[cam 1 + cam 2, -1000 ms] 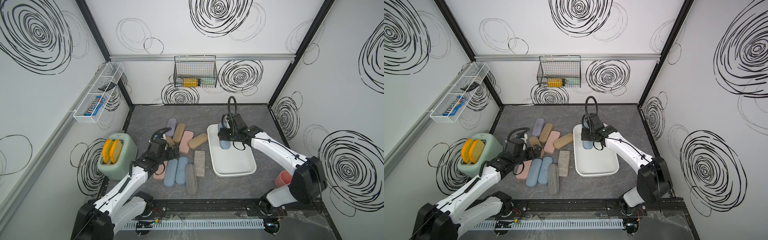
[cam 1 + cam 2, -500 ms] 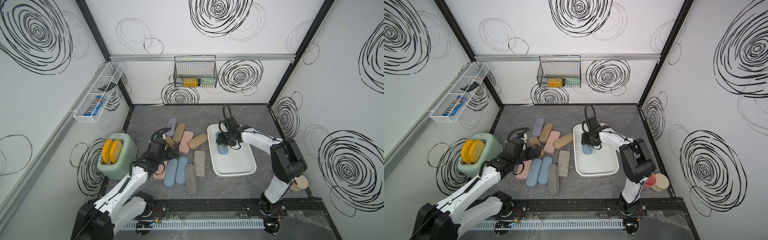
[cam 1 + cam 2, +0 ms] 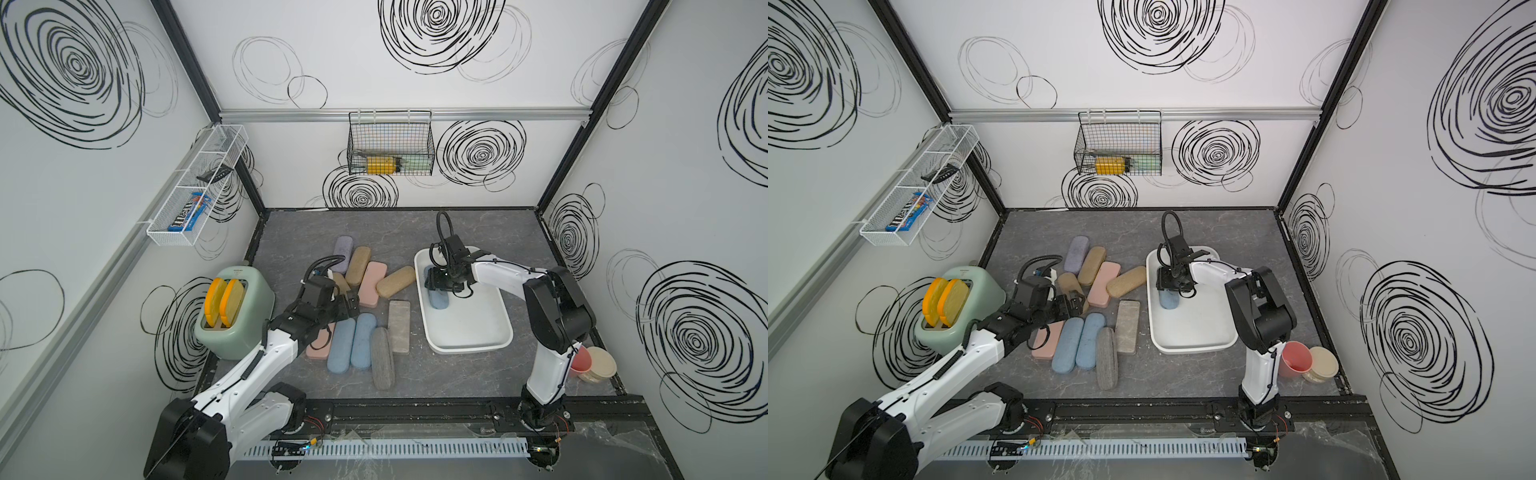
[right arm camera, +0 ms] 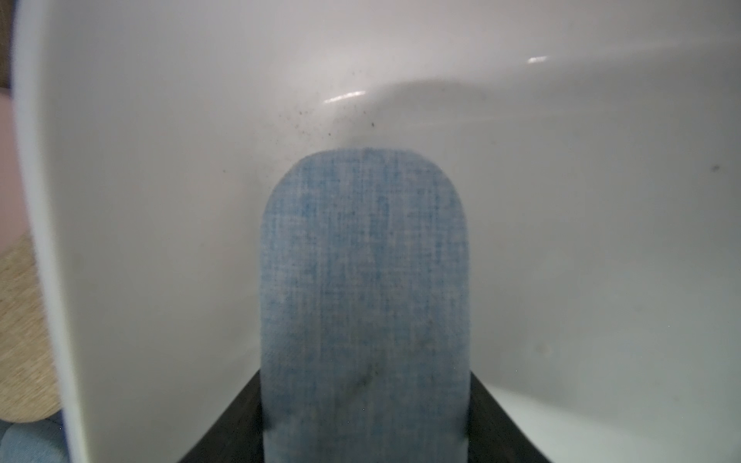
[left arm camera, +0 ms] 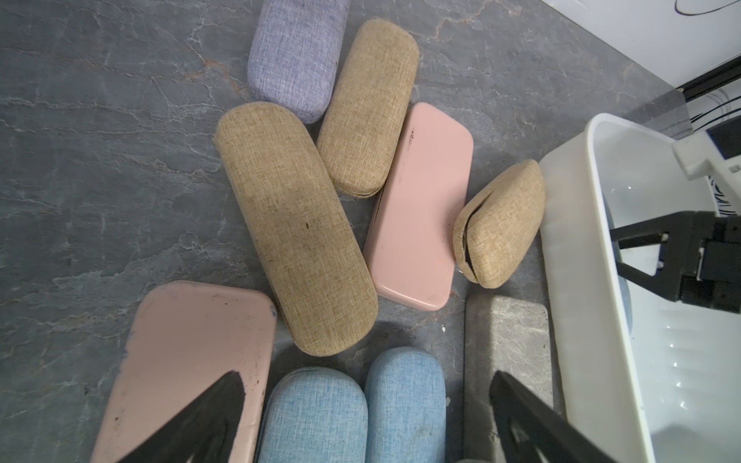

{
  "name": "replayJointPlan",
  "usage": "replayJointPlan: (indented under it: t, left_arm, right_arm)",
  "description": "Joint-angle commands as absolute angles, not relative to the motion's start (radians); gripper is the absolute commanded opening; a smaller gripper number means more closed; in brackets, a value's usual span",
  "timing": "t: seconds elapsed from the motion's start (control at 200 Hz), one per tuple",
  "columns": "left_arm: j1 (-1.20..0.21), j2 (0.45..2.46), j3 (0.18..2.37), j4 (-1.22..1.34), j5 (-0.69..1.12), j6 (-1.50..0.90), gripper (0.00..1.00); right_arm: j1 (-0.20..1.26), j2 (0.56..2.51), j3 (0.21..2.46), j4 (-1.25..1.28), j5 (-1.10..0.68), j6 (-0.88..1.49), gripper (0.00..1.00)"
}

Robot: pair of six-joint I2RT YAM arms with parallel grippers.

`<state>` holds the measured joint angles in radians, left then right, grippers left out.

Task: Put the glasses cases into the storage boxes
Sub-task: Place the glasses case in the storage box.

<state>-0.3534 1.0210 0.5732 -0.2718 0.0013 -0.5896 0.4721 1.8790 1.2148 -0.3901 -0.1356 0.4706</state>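
Two white robot arms work over a grey marbled table point(image 3: 415, 232) inside a white-walled booth.

The right gripper point(image 3: 439, 286) reaches down into a white bin point(image 3: 469, 347) on the right half of the table. Its jaws press against the two long sides of a blue case point(image 3: 438, 300). In the right wrist view, the black fingers point(image 4: 240, 405) clamp this case, which lies lengthwise inside the bin. It is close to the bin wall nearest the loose cases. That picture is soft, so it is hard to tell whether the case rests on the bin floor or hangs just above it.

The left gripper point(image 3: 348, 305) hovers with its jaws spread wide, holding nothing. It is above a cluster of cases lying on the table just left of the bin. In the left wrist view, it sits over a pair of blue cases point(image 5: 316, 413), with a pink case point(image 5: 188, 360) on one side and a grey case point(image 5: 505, 336) on the other. Beyond them lie a long tan case point(image 5: 292, 224), a lilac case point(image 5: 294, 56) and a second pink case point(image 5: 421, 204).

A green toaster point(image 3: 245, 328) stands at the table's left edge.
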Motion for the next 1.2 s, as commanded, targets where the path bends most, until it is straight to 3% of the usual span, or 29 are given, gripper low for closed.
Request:
replayJointPlan:
  t: [0.0, 0.56, 0.816, 1.196]
  left_arm:
    - [-0.357, 1.028, 0.592, -0.265, 0.011, -0.583, 1.0]
    - [-0.357, 1.035, 0.594, -0.265, 0.018, -0.583, 1.0]
    - [-0.361, 1.042, 0.595, -0.267, 0.024, -0.584, 0.98]
    - [-0.364, 1.043, 0.595, -0.267, 0.02, -0.584, 0.97]
  right_arm:
    - [0.474, 1.891, 1.248, -0.367, -0.15, 0.481, 0.5]
    - [0.473, 1.936, 1.269, -0.346, -0.159, 0.518, 0.54]
    - [0.473, 1.942, 1.284, -0.345, -0.171, 0.528, 0.61]
    - [0.493, 1.819, 1.279, -0.4, -0.1, 0.505, 0.96]
